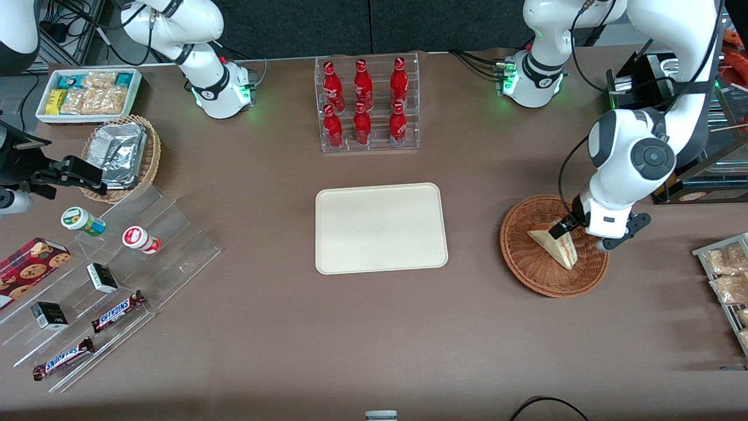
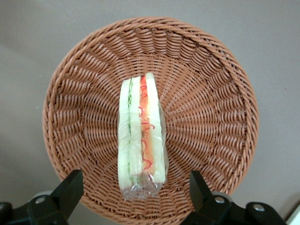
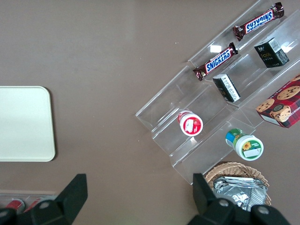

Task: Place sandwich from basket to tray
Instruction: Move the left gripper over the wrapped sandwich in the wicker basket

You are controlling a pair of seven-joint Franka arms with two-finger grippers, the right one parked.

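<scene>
The sandwich [image 1: 554, 245] lies in the reddish-brown wicker basket [image 1: 520, 257] toward the working arm's end of the table. It is a plastic-wrapped wedge of pale bread with red, orange and green filling [image 2: 142, 133], on the basket [image 2: 211, 108]. My left gripper [image 1: 575, 229] hangs above the basket, over the sandwich's end farther from the front camera. Its fingers [image 2: 70, 187] are spread wide, one to each side of the sandwich, not touching it; the gripper [image 2: 136, 190] is open and empty. The cream tray [image 1: 380, 228] lies flat at the table's middle, bare.
A clear rack of red bottles [image 1: 365, 102] stands farther from the front camera than the tray. A clear stepped stand [image 1: 117, 275] with snacks, a pale basket of foil packets [image 1: 120, 155] and a white bin [image 1: 87, 93] lie toward the parked arm's end. A packet rack [image 1: 727, 275] sits beside the basket.
</scene>
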